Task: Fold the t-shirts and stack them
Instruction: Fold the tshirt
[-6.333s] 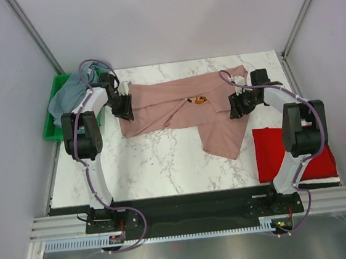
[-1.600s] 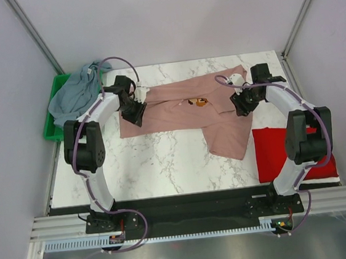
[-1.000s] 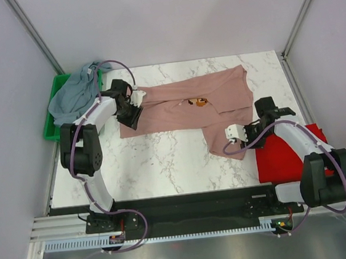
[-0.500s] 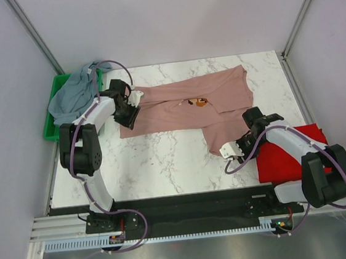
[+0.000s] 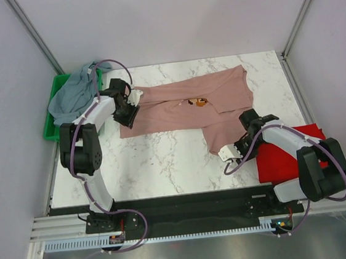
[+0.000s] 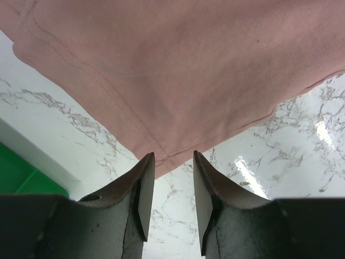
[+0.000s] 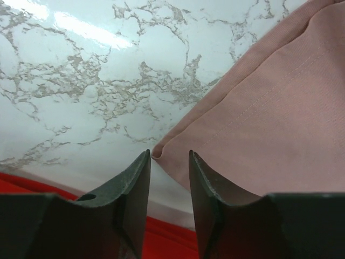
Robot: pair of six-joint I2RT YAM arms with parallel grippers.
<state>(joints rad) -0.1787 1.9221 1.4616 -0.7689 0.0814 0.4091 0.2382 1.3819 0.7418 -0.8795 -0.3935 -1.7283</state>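
Here, the dusty-pink t-shirt (image 5: 177,107) is laid across the far half of the table (image 5: 164,161); the red t-shirt (image 5: 279,165), at the near right corner, is partly hidden by the right arm (image 5: 291,137). The left gripper (image 6: 171,162) and right gripper (image 7: 170,156) are held low at pink hems, fingers parted.

White marble-patterned counter (image 5: 164,161), seen from above. A dusty-pink t-shirt (image 5: 177,107) lies spread flat across the far half, its long axis running left to right, with a small print (image 5: 198,103) facing up near its middle. One flap of the t-shirt extends toward the near right. A red t-shirt (image 5: 282,164), folded to a rectangle, lies at the near-right edge. In the right wrist view a strip of bare counter separates the pink flap's corner from the red cloth. A green bin (image 5: 52,127) stands at the far-left edge; whether it rests on the counter cannot be told.
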